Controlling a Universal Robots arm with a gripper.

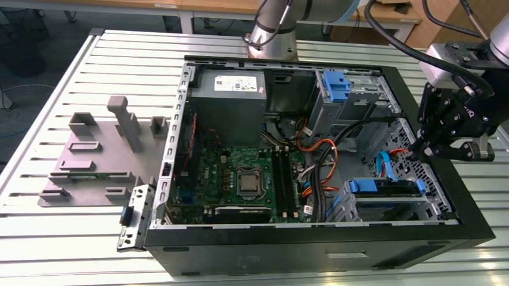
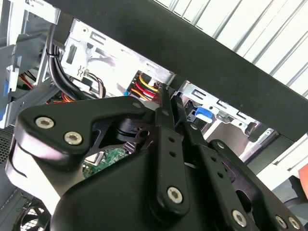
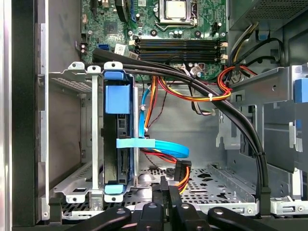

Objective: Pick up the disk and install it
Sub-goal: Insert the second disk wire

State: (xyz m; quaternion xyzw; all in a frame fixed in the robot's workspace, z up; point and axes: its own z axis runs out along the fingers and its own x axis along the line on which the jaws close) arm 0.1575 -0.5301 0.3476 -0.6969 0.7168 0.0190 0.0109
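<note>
Open black tower computer case (image 1: 477,229) lies on its side on the slatted aluminium table (image 1: 47,238), top side open. Black two-finger gripper (image 1: 419,150) hangs at the case's wall on the exterior view's right, over the drive bays. Fingers pressed together, nothing between them; both wrist views agree (image 3: 163,185) (image 2: 166,96).

The disk (image 1: 385,186), a black drive in a blue plastic bracket, is already seated on edge in the silver sheet-metal drive cage (image 3: 72,77) at the case corner, apart from the gripper. In the first wrist view the disk (image 3: 117,98) stands beside the fingertips' line, no contact.

Room: the perforated metal bay floor (image 3: 216,185) beside the cage is mostly open. Obstructions are the black cable bundle (image 3: 240,130) arching across, orange-red-yellow power wires (image 3: 192,96), and a light-blue flat cable (image 3: 166,148) just beside the disk.

Grey plastic stand with upright posts (image 1: 95,161) sits well apart, outside the case on the exterior view's left.
</note>
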